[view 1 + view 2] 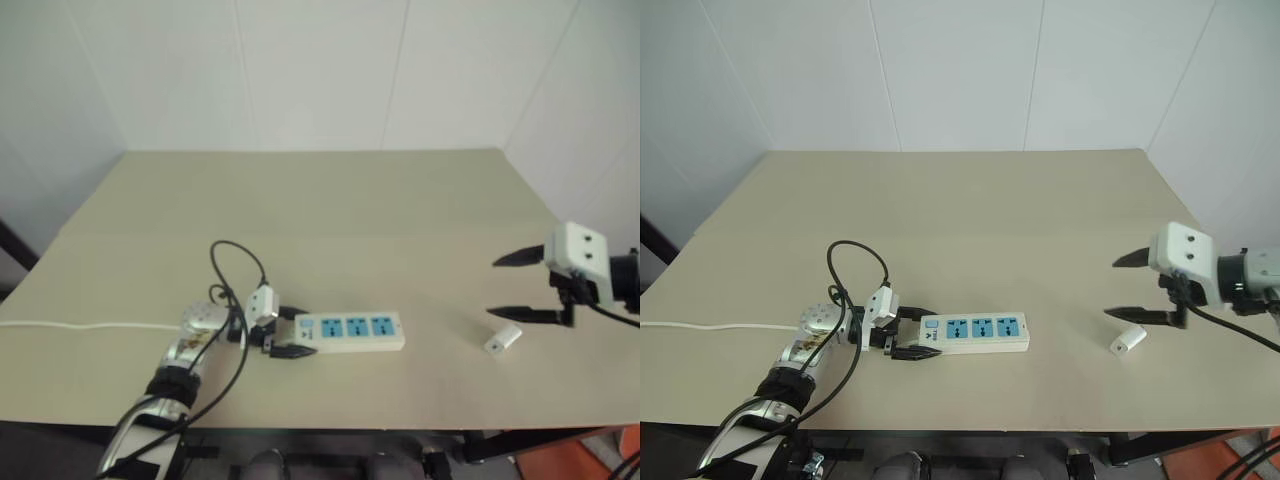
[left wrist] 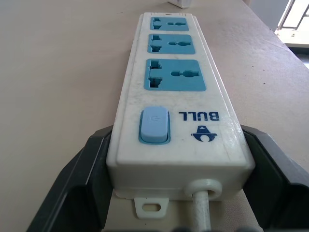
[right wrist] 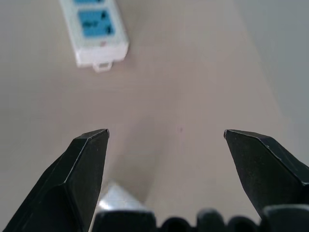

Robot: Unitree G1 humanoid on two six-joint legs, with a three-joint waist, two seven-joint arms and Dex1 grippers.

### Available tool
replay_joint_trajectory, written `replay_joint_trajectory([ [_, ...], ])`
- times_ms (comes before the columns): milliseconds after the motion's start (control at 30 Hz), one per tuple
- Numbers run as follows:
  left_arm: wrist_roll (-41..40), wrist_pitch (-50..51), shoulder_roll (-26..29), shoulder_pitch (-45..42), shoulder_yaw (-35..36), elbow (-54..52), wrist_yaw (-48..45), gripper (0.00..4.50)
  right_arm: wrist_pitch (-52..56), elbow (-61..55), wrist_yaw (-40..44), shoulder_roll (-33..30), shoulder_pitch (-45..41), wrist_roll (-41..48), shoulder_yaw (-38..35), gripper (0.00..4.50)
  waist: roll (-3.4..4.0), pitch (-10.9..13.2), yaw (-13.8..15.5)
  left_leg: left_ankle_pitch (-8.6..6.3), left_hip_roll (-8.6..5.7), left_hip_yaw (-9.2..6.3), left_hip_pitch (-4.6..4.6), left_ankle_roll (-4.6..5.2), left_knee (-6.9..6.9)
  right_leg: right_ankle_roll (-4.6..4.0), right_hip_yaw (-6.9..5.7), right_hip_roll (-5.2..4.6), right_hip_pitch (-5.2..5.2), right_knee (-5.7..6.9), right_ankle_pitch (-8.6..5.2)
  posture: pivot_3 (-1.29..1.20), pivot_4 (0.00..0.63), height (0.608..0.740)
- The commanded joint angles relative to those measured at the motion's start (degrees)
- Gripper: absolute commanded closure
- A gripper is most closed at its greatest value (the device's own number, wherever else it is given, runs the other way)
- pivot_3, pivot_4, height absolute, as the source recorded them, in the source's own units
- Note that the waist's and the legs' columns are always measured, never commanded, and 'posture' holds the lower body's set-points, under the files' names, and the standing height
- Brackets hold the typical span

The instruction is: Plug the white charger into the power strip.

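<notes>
The small white boxy plastic charger (image 1: 1127, 342) lay flat on the beige surface (image 1: 970, 210), toward its right edge and nearer the front edge than the back, held by nothing. The long white rectangular plastic power strip (image 1: 975, 333), with three blue socket faces and a pale blue switch (image 2: 154, 125), lay parallel to the front edge, well apart from the charger on its left. The left gripper (image 1: 917, 333) clamped the switch end of the strip, one black finger (image 2: 79, 181) against each long side, the strip's white cord (image 2: 202, 212) leaving between them. The right gripper (image 1: 1128, 287) hovered above the charger, close to the right edge, its two black fingers (image 3: 84, 159) spread wide and empty. A thin white cable (image 1: 85, 325) ran along the surface toward the left edge.
</notes>
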Motion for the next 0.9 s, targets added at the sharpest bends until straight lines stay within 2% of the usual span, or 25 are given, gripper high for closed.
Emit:
replay_joint_trajectory([
  [33, 1.9, 0.6, -1.1, 0.6, -3.0, 2.7, -0.1, 1.23, -9.1, 2.4, 4.3, -1.5, -4.3, -4.7, 4.0, 0.0, 0.03, 0.0, 0.0, 0.0, 0.0, 0.01, 0.01, 0.0, 0.0, 0.01, 0.0, 0.0, 0.0, 0.0, 0.0, 0.0, 0.15, 0.74],
  [400, 1.9, 0.8, -1.3, 0.4, -2.9, 3.1, 0.2, 1.23, -26.2, 6.3, 7.4, -0.4, -10.2, -14.7, 15.4, 0.0, 0.05, 0.0, 0.7, 0.0, -0.07, 0.02, -0.05, 0.0, 0.02, 0.06, 0.0, -0.07, -0.03, 0.0, -0.04, 0.0, 0.15, 0.74],
  [900, 2.1, 1.0, -0.6, 0.6, -2.6, 2.8, 1.2, 1.23, -36.8, 8.9, 1.2, 2.0, -11.7, -24.6, 20.4, 0.0, 0.06, 0.0, 0.7, 0.0, -0.07, 0.03, -0.02, 0.0, 0.02, 0.04, 0.01, -0.07, -0.02, 0.02, -0.03, 0.0, 0.15, 0.74],
])
